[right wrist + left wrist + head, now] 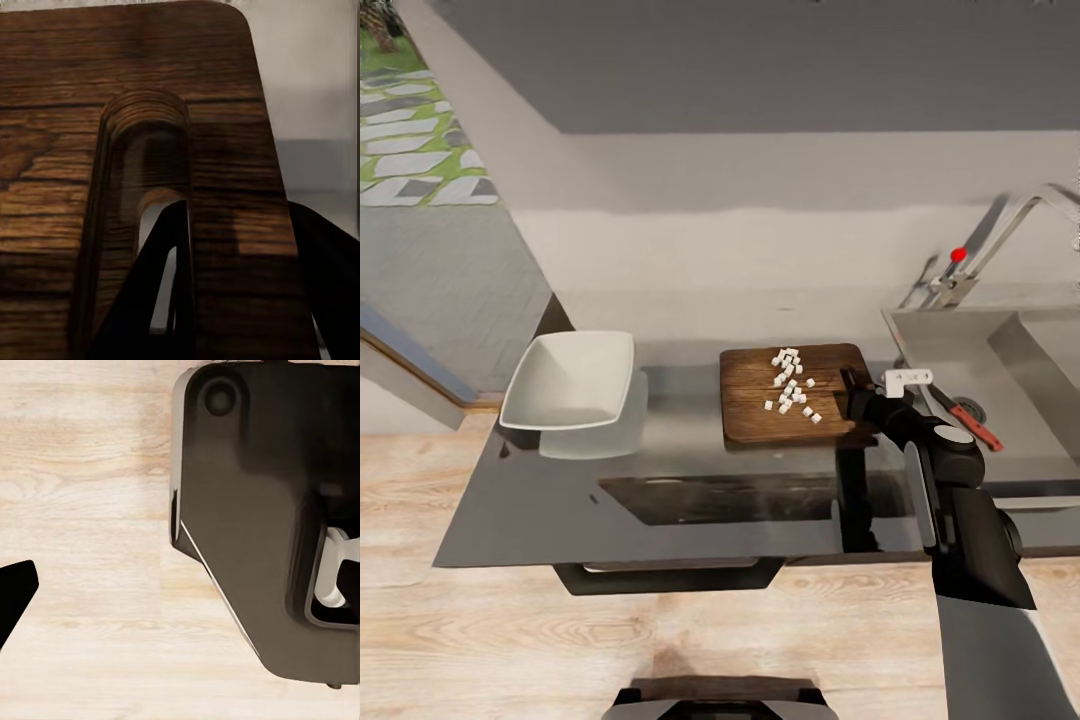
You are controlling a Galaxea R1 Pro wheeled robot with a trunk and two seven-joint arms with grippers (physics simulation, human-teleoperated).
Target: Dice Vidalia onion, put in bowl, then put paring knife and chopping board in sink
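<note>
We have the onion dice still heaped on the chopping board, the paring knife already in the sink. Our right gripper straddles the board's slot handle, one finger through it, apparently clamped. Next we likely must tip the dice into the bowl.

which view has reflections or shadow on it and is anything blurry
Head view: the glossy countertop mirrors the bowl and the chopping board; the distant tap looks soft. Right wrist view: the right gripper finger casts a shadow on the board's wood near the slot handle.
</note>
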